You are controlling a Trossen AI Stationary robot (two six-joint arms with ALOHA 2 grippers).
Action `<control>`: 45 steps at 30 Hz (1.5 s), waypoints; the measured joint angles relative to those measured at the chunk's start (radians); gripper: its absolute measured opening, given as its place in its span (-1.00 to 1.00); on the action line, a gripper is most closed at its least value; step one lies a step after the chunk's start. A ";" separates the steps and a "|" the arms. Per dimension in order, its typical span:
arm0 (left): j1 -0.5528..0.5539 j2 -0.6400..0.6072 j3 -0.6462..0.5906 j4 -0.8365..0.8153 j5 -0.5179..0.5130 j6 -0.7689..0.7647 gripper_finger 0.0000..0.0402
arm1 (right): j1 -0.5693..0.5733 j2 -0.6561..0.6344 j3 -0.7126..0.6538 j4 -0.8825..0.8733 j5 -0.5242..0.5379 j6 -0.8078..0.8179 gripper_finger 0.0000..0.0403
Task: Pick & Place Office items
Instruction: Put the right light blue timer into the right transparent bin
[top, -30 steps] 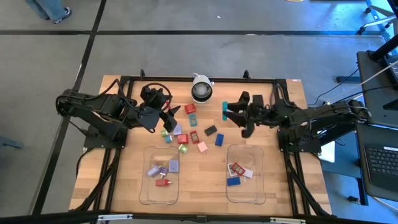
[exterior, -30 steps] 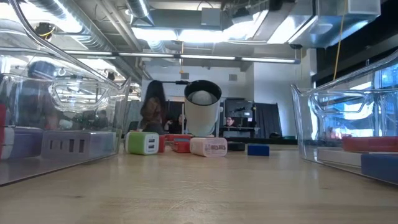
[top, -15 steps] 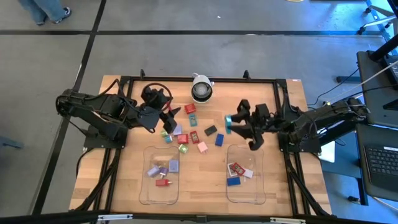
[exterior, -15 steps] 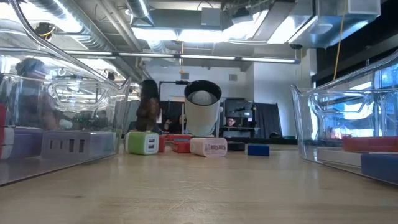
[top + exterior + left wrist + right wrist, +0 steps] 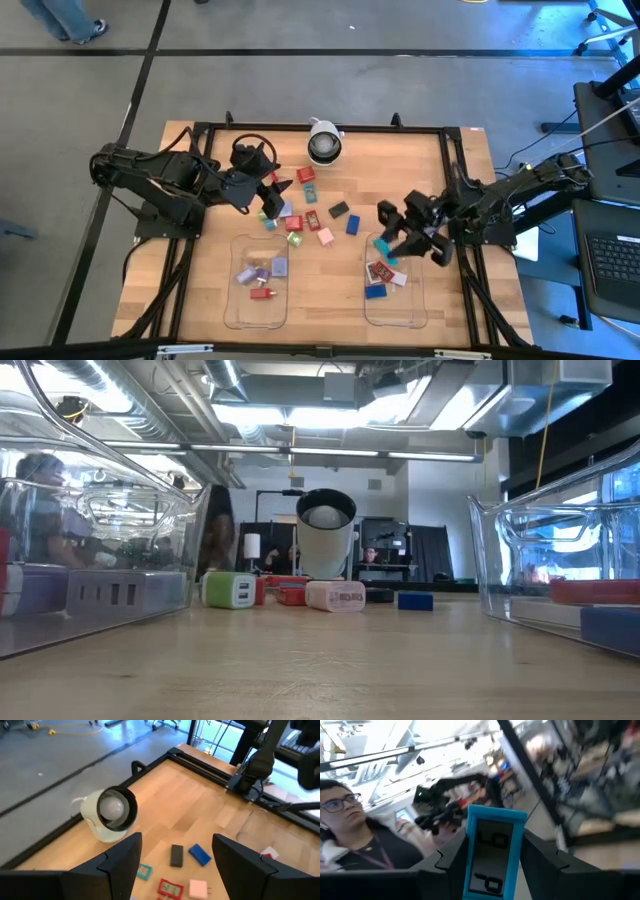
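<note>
The office items, small coloured blocks and clips, lie scattered on the table's middle (image 5: pixel 305 212); in the low view a green block (image 5: pixel 230 590), a pink one (image 5: pixel 335 596) and a blue one (image 5: pixel 415 600) rest flat on the wood. More lie inside both trays. My left gripper (image 5: pixel 270 196) (image 5: pixel 175 857) hangs open above the cluster's left side, touching nothing. My right gripper (image 5: pixel 388 243) (image 5: pixel 492 857) is shut on a teal block (image 5: pixel 492 847) over the far end of the right tray (image 5: pixel 420 290). My right gripper pinches the teal block between its two fingers, one on each long side edge (image 5: pixel 470 852). The fingers come roughly level from the table's right. The block (image 5: pixel 383 246) is lifted clear, above the right tray's far end, its upper end standing out beyond the fingertips.
The white-and-black camera dome (image 5: pixel 323 145) (image 5: pixel 325 545) stands near the far edge, behind the cluster. The left tray (image 5: pixel 232 285) and the right tray sit side by side at the near edge. A black frame (image 5: pixel 320 128) rims the table. People show in the room beyond.
My right gripper has carried the teal block from the table's far middle toward the near edge and a little right, ending over the right tray's far end, and has turned on the way. My left arm has kept still. A person in the background has walked left.
</note>
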 joint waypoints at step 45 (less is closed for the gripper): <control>-0.027 0.085 0.000 0.017 0.147 -0.322 0.19 | 0.339 0.173 0.000 -0.885 0.420 0.466 -0.22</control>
